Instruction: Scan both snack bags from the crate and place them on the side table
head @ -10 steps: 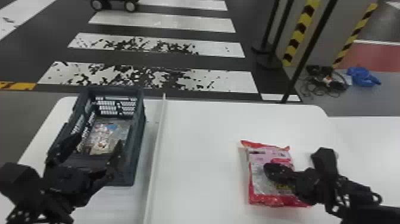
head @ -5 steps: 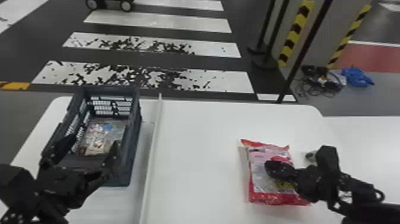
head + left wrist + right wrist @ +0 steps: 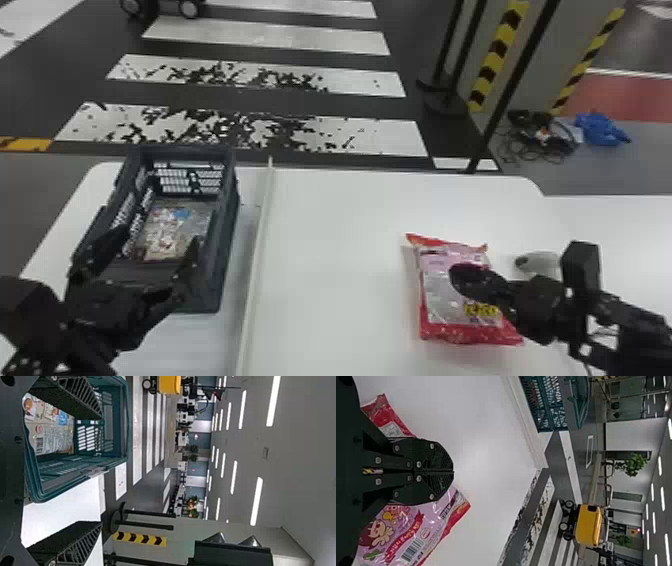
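Over the near part of the dark crate, the left hand has its fingers spread wide with nothing between them. One snack bag lies flat inside the crate, toward the far end. Over on the robot's right, the right hand is right above the other snack bag, the pink and red one, its fingers pressed together, nice and narrow. That bag's lying on the white worktop, with a small pale thing sitting near it. A long pale strip runs between the crate and the pink bag. Past the worktop there's floor with chunky white stripes, plus a blue bundle next to some tangled cables.
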Controlling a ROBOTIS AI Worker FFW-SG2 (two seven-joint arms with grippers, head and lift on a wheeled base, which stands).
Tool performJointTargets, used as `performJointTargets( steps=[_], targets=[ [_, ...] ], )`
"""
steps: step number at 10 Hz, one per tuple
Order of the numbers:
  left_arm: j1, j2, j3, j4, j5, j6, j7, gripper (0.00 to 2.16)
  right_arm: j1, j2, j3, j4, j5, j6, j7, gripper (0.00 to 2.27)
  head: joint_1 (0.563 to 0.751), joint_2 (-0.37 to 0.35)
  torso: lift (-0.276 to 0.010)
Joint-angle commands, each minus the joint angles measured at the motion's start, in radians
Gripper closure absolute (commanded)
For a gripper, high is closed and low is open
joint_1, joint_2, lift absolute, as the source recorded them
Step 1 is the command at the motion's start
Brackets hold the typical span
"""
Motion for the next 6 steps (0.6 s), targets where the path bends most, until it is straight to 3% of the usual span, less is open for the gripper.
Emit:
performJointTargets(
  steps=[1, 6],
  targets=[
    [0.001, 0.001, 0.000, 0.002, 0.001, 0.000, 0.000, 0.04, 0.063, 0.002, 0.043, -0.061, -0.041, 0.024, 0.000, 2.22, 0.695, -0.108, -0.098],
    [0.000, -0.001, -0.001, 0.006, 0.001, 0.000, 0.000, 0.04, 0.093, 0.002, 0.154, 0.003, -0.014, 0.005, -0.015, 2.22, 0.695, -0.024, -0.098]
  ],
)
